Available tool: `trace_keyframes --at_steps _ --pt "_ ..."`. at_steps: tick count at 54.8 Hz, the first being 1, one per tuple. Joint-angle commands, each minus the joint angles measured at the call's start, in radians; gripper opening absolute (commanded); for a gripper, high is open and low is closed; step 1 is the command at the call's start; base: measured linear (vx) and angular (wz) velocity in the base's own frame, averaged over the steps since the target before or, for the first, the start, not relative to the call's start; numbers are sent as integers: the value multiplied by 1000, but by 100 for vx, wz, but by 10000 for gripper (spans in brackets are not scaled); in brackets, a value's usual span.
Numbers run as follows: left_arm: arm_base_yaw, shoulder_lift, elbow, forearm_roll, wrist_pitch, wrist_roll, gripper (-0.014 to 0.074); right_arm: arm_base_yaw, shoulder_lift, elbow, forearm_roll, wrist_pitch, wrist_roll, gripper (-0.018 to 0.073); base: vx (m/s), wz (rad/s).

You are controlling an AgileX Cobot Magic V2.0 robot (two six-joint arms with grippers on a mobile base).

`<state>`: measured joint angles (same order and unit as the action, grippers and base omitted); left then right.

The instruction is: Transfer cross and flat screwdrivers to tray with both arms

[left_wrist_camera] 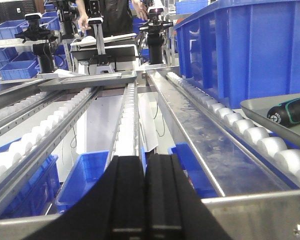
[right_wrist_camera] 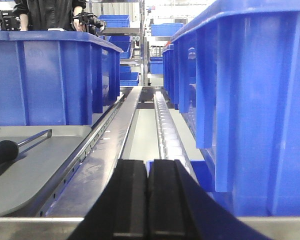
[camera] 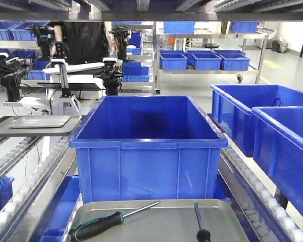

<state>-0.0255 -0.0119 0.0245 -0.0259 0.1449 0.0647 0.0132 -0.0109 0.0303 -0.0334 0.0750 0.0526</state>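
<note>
A grey metal tray [camera: 156, 222] lies at the bottom of the front view, below a big blue bin. On it lie two screwdrivers with black and green handles: a larger one [camera: 98, 225] at the left with its shaft pointing up-right, and a thinner one [camera: 200, 224] at the right. The larger handle [left_wrist_camera: 289, 111] shows at the right edge of the left wrist view, on the tray rim [left_wrist_camera: 260, 107]. The thinner screwdriver [right_wrist_camera: 10, 146] shows at the left of the right wrist view on the tray [right_wrist_camera: 40, 170]. My left gripper [left_wrist_camera: 144, 162] and right gripper [right_wrist_camera: 148, 167] are both shut and empty, outside the tray.
A large empty blue bin [camera: 146, 146] stands just behind the tray. Two more blue bins [camera: 272, 126] stand at the right. Roller conveyor rails [camera: 35, 171] run on both sides. Another robot station with a tray [camera: 38, 122] and a person stand at the back left.
</note>
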Motion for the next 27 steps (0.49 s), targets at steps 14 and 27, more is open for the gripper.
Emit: trace_keyframes --at_steps 14,27 --pt "-1 -13 -23 -2 -78 -10 -6 -5 -5 8 -10 -88 -3 -11 0 0" --pt "-1 -13 -23 -2 -78 -10 -6 -5 -5 8 -10 -85 -3 -11 0 0"
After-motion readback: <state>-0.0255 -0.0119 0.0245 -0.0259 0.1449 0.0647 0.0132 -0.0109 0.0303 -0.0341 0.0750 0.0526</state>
